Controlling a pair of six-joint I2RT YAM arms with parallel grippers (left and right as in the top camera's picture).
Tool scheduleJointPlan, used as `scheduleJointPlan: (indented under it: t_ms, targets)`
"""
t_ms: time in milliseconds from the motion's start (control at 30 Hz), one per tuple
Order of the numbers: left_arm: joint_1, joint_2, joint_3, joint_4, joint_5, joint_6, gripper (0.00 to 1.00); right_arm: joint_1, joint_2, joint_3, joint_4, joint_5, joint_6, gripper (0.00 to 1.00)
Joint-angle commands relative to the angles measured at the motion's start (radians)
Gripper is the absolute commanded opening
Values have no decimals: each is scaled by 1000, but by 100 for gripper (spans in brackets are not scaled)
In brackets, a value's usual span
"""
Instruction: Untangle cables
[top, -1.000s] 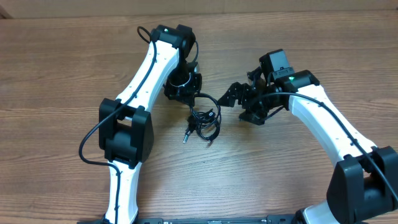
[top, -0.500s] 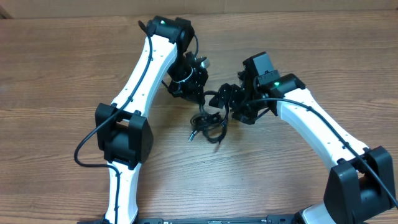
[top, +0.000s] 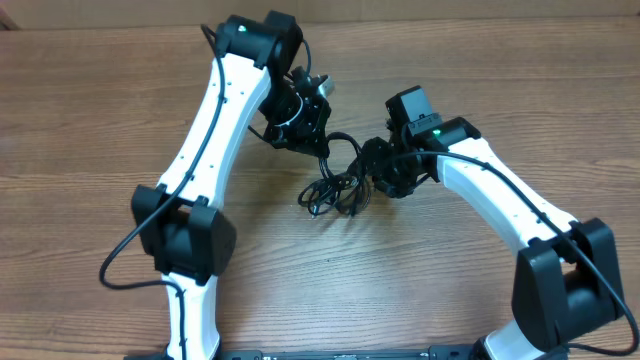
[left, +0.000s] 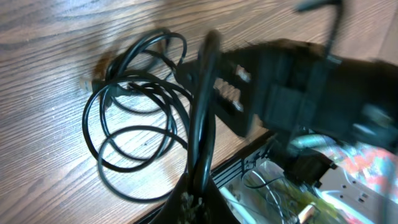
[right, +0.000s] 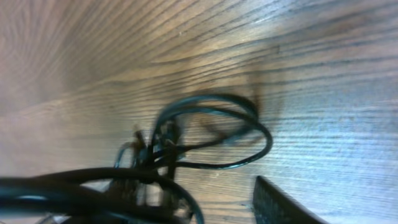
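The black cables (top: 335, 190) hang as a tangled coil above the wooden table between my two grippers. My left gripper (top: 316, 138) is shut on one strand, which rises from the coil. In the left wrist view the strand runs up from the jaws (left: 200, 191), with the looped cables (left: 134, 124) lying to the left of it. My right gripper (top: 369, 166) is open at the coil's right edge. In the right wrist view the loops (right: 208, 127) lie ahead of the jaws (right: 211, 202). A blurred strand crosses the left finger and hides it.
The wooden table (top: 480, 270) extends on all sides. The thicker black arm wires run along both white arms (top: 215, 110). The right arm's black wrist (left: 292, 93) fills the right of the left wrist view.
My left gripper has lifted a strand up and back. The right gripper has moved down a little beside the coil. The coil has shifted and spread a little.
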Motion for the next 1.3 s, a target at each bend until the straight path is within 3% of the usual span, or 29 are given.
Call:
scheduleJointPlan:
  t_ms: [0,133,233,433,633,867,900,1000,1100,1167,1267]
  targets:
    - [18,-116,27,-3,34,4,4,1,13,0,6,5,-7,36]
    - [43,-169,27,-3,33,4,4,1,13,0,9,-2,-7,4]
    - [86,-209,27,-3,25,-6,4,1,10,1,0,-51,-7,4]
    - [207,-235,27,-3,-5,-146,4,-1,-55,23,-32,-119,-25,4]
    - [336,-237,27,-3,11,-253,4,-1,-233,106,-172,13,-29,4]
    - [460,-237,27,-3,1,-256,4,-1,-462,130,-265,249,-22,4]
    - [465,-237,27,-3,1,-256,4,-1,-479,130,-265,250,-22,8]
    - [457,-237,27,-3,2,-249,4,-1,-490,129,-266,223,-23,45]
    - [433,-237,27,-3,3,-239,4,-1,-475,127,-266,185,-23,68]
    - [412,-237,27,-3,5,-239,4,0,-456,127,-265,159,-24,81]
    - [384,-237,27,-3,56,-230,4,1,-423,127,-262,101,-41,88]
